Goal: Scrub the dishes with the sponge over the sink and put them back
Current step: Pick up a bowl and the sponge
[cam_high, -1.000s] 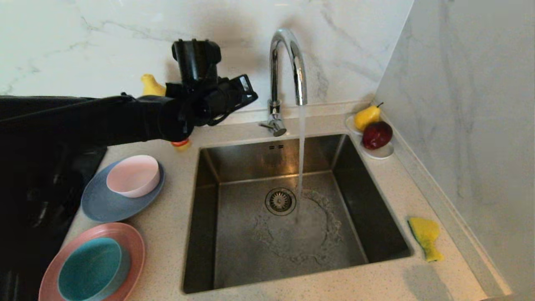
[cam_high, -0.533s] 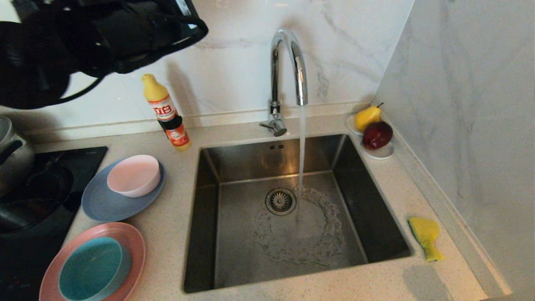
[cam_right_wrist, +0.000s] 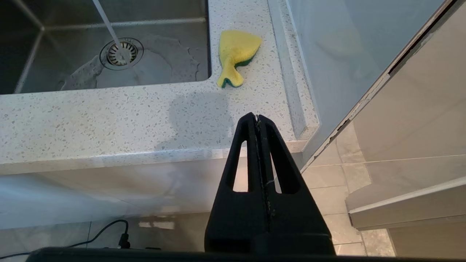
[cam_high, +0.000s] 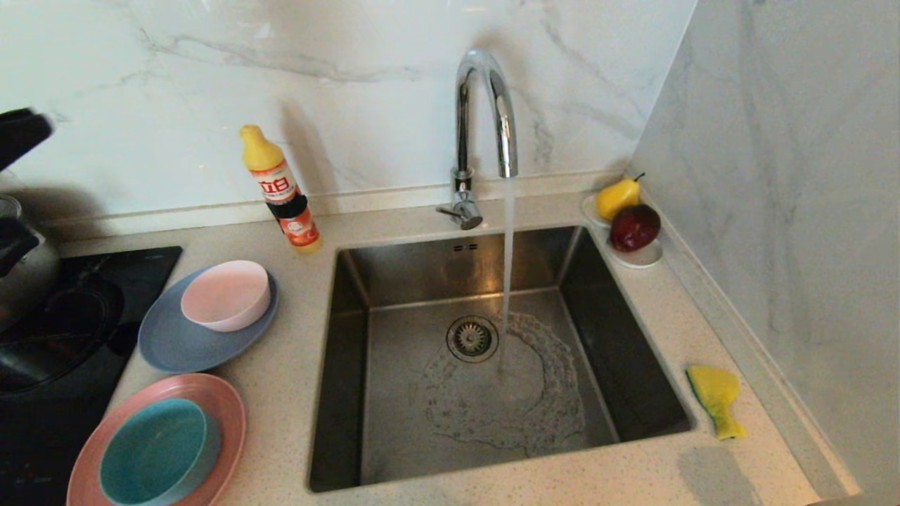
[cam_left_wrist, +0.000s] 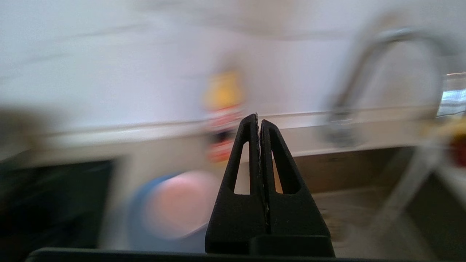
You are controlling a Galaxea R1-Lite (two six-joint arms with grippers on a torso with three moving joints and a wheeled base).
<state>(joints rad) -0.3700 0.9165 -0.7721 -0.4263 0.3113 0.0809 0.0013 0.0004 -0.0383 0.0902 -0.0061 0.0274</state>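
Water runs into the sink (cam_high: 394,281); my left end effector (cam_left_wrist: 259,125) and right end effector (cam_right_wrist: 257,120) are closed and empty; sponge (cam_high: 716,399) untouched; every dish still needs scrubbing.

Left pincer (cam_left_wrist: 259,122) pressed closed and empty, right pincer (cam_right_wrist: 257,117) likewise closed, empty, parked low

The sink (cam_high: 492,351) sits in the middle of the counter (cam_high: 281,393). At nine o'clock from it, a bowl (cam_high: 225,295) sits on a plate (cam_high: 169,344), and at eight o'clock another bowl (cam_high: 158,450) sits on another plate (cam_high: 218,407). The sponge (cam_high: 716,397) lies at four o'clock, the fruit dish (cam_high: 636,258) at two o'clock, and the soap bottle (cam_high: 281,190) at eleven.
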